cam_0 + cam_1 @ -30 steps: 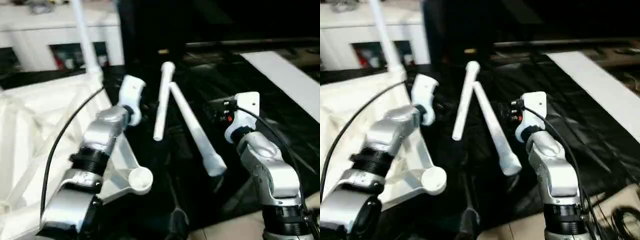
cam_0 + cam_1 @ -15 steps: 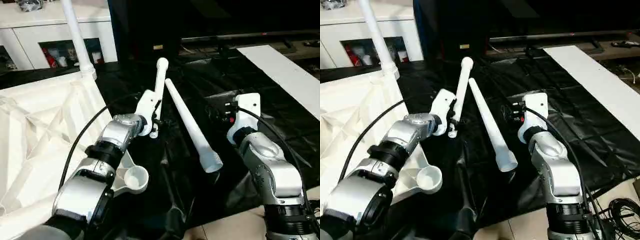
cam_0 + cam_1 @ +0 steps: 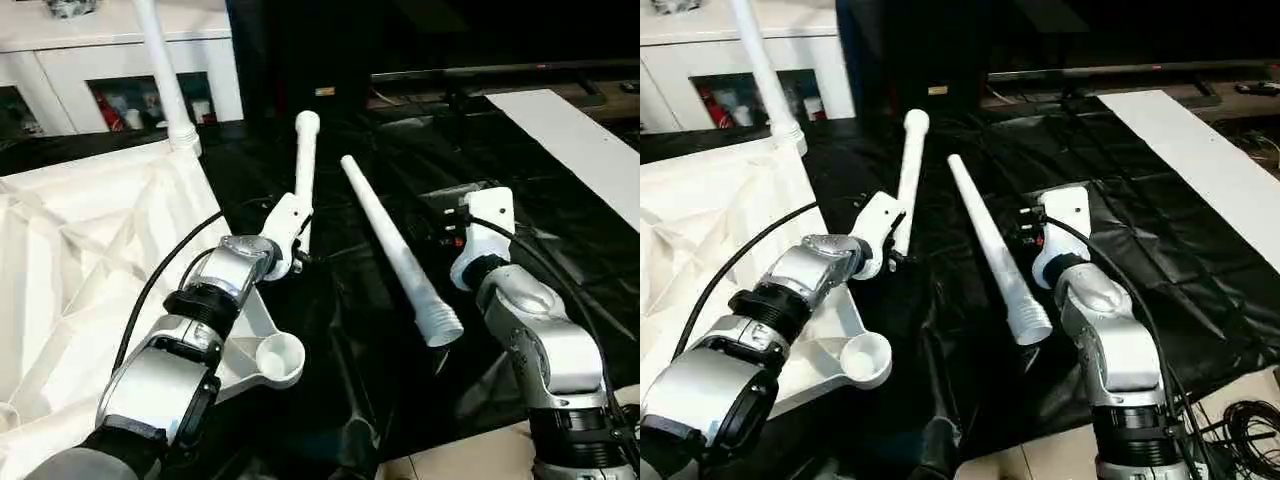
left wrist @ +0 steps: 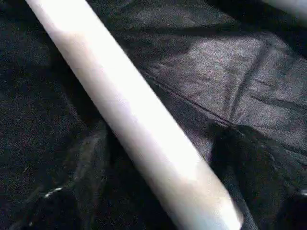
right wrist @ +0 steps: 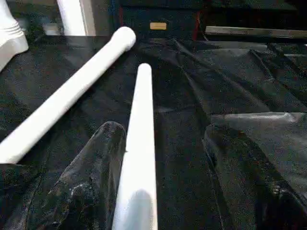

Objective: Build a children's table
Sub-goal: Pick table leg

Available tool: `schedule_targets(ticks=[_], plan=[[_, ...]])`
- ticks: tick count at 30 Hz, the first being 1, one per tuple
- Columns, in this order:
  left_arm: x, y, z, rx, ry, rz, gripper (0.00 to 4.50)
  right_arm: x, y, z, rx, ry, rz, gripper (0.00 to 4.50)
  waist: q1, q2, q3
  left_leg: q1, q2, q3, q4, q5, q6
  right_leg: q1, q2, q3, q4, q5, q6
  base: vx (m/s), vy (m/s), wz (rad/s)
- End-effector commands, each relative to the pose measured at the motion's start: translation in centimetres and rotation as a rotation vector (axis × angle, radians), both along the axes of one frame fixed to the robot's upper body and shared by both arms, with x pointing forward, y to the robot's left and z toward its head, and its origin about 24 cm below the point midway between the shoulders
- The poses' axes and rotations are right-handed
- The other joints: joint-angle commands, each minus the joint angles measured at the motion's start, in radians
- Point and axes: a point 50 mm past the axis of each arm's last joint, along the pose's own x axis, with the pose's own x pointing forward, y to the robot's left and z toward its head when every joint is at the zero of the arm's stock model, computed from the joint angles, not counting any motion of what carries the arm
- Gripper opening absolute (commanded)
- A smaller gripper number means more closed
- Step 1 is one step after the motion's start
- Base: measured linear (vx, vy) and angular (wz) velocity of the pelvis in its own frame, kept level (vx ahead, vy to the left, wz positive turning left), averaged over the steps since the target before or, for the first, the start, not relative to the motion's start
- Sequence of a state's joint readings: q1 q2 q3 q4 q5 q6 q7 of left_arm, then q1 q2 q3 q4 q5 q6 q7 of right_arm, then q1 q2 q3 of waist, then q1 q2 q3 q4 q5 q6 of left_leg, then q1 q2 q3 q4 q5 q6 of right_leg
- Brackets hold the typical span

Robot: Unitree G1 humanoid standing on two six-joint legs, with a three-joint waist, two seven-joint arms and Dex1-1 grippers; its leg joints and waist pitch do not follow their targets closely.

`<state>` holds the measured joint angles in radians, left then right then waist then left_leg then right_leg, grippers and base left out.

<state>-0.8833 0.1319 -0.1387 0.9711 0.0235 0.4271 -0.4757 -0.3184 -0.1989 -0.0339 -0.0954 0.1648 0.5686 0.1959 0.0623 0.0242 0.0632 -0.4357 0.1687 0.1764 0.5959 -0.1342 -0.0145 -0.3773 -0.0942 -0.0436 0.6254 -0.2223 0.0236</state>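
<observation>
- Now left gripper (image 3: 297, 252) sits at near end of one leg (image 3: 304, 160); finger state unclear.
- Right gripper (image 3: 440, 228), at three o'clock of second leg (image 3: 397, 256), likewise unclear.

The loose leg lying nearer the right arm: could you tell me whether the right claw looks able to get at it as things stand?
Probably yes. The leg lies bare on the black sheet just beside the right claw, with nothing between them; the other loose leg and the left claw sit clear on its far side.
</observation>
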Motion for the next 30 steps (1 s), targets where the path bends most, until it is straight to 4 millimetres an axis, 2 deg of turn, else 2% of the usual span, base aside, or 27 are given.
schedule_targets(ticks=[1,14,15,16,19,20,23,24,26,29,30], plan=[[0.2,-0.1,0.4,-0.009,0.004,-0.003,3.67,0.2,-0.2,0.1,-0.005,0.012,-0.006,2.92,0.002,-0.016,-0.073,0.050,0.049,-0.018,-0.073,-0.201,0.044,0.025,-0.056,0.029,-0.075,-0.035,-0.231,0.000,0.000,0.00],[-0.2,-0.3,0.1,-0.031,0.029,-0.087,2.68,0.2,-0.7,-0.7,-0.046,0.053,-0.034,2.92,0.000,-0.017,-0.067,0.053,0.051,-0.017,-0.079,-0.239,0.025,0.019,-0.057,0.032,-0.082,-0.085,-0.225,0.000,0.000,0.00],[-0.3,-0.2,0.1,-0.033,0.030,-0.087,2.58,0.2,-0.8,-0.7,-0.051,0.058,-0.043,2.92,-0.001,-0.023,-0.067,0.051,0.051,-0.016,-0.079,-0.237,0.025,0.020,-0.056,0.032,-0.082,-0.085,-0.224,0.000,0.000,0.00],[-0.3,-0.1,0.1,-0.035,0.029,-0.086,2.49,0.3,-0.9,-0.8,-0.052,0.059,-0.046,2.92,0.002,-0.021,-0.067,0.051,0.051,-0.016,-0.079,-0.231,0.028,0.021,-0.059,0.033,-0.081,-0.087,-0.222,0.000,0.000,0.00],[-0.2,0.1,0.2,-0.036,0.025,-0.082,2.33,0.4,-0.8,-0.8,-0.052,0.059,-0.045,2.92,0.003,-0.021,-0.069,0.051,0.052,-0.016,-0.078,-0.214,0.034,0.021,-0.058,0.033,-0.079,-0.068,-0.223,0.000,0.000,0.00],[-0.1,0.4,0.4,-0.034,0.015,-0.073,2.22,0.6,-0.7,-0.8,-0.053,0.058,-0.043,2.92,0.004,-0.017,-0.071,0.050,0.052,-0.016,-0.077,-0.200,0.038,0.022,-0.057,0.032,-0.077,-0.042,-0.228,0.000,0.000,0.00],[0.0,0.8,0.6,-0.034,0.002,-0.063,1.99,0.7,-0.6,-0.9,-0.054,0.054,-0.043,2.92,0.002,-0.018,-0.071,0.049,0.050,-0.016,-0.077,-0.195,0.039,0.023,-0.056,0.031,-0.074,-0.023,-0.234,0.000,0.000,0.00],[0.2,1.1,0.8,-0.034,-0.013,-0.055,1.90,0.8,-0.6,-0.9,-0.055,0.052,-0.043,2.92,0.005,-0.009,-0.073,0.052,0.051,-0.017,-0.077,-0.198,0.037,0.022,-0.056,0.031,-0.073,-0.019,-0.236,0.000,0.000,0.00],[0.4,1.4,1.3,-0.043,-0.041,-0.042,1.78,0.8,-0.5,-0.8,-0.054,0.044,-0.043,2.92,0.005,-0.013,-0.073,0.053,0.052,-0.016,-0.077,-0.207,0.031,0.022,-0.055,0.032,-0.074,-0.014,-0.237,0.000,0.000,0.00],[0.9,1.8,2.3,-0.074,-0.097,-0.011,1.57,0.8,-0.4,-0.7,-0.053,0.034,-0.042,2.92,0.005,-0.011,-0.074,0.053,0.053,-0.017,-0.079,-0.213,0.025,0.023,-0.055,0.031,-0.073,-0.011,-0.238,0.000,0.000,0.00],[1.2,2.4,3.3,-0.109,-0.153,0.012,1.52,0.9,-0.5,-0.6,-0.050,0.023,-0.044,2.92,0.005,-0.011,-0.074,0.052,0.053,-0.017,-0.079,-0.217,0.022,0.024,-0.057,0.031,-0.072,-0.007,-0.242,0.000,0.000,0.00]])
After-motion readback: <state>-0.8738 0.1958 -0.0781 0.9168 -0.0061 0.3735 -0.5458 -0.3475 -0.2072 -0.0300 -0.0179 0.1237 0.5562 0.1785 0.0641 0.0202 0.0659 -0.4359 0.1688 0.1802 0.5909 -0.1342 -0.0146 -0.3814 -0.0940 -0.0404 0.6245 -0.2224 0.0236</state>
